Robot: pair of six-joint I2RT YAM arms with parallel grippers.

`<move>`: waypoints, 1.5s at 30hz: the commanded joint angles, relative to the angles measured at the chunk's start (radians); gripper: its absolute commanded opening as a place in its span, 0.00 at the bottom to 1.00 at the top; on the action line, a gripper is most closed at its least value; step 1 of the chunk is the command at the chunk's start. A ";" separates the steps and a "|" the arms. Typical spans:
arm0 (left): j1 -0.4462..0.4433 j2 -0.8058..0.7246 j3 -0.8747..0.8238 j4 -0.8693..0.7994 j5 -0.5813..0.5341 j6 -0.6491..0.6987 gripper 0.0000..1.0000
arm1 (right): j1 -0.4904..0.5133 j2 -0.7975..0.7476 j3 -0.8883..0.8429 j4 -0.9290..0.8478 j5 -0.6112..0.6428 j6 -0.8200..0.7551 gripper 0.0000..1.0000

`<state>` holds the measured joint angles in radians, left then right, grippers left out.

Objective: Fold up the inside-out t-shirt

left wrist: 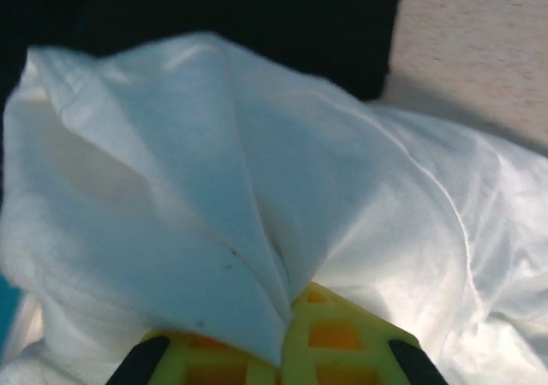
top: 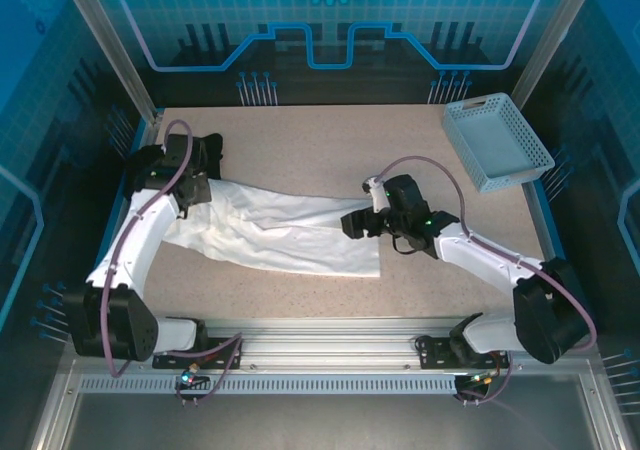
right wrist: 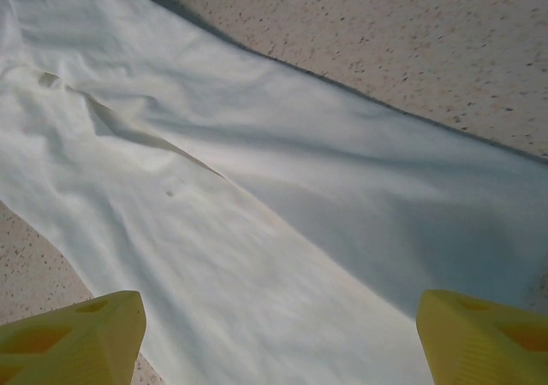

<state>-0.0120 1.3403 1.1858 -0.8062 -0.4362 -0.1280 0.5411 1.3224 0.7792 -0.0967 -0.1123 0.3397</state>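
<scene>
The inside-out t-shirt lies as a long white band across the table, from far left to centre. My left gripper is at its far-left end. In the left wrist view the yellow jaws of that gripper are shut on a pinched fold of the t-shirt, which fans out from them. My right gripper hovers over the shirt's right end. In the right wrist view its yellow fingertips stand wide apart and open over the flat t-shirt, with nothing between them.
A light blue basket stands at the back right of the speckled table. A black mass lies just behind the raised cloth in the left wrist view. Bare tabletop shows beyond the shirt's far edge.
</scene>
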 commanded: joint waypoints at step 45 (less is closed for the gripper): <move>-0.392 -0.020 -0.294 0.403 0.559 -0.521 0.79 | 0.201 0.166 0.083 0.038 0.069 0.127 0.86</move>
<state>-0.4416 1.2831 0.9134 -0.5068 0.0246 -0.6300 0.6964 1.4338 0.8120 -0.1215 -0.0208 0.4244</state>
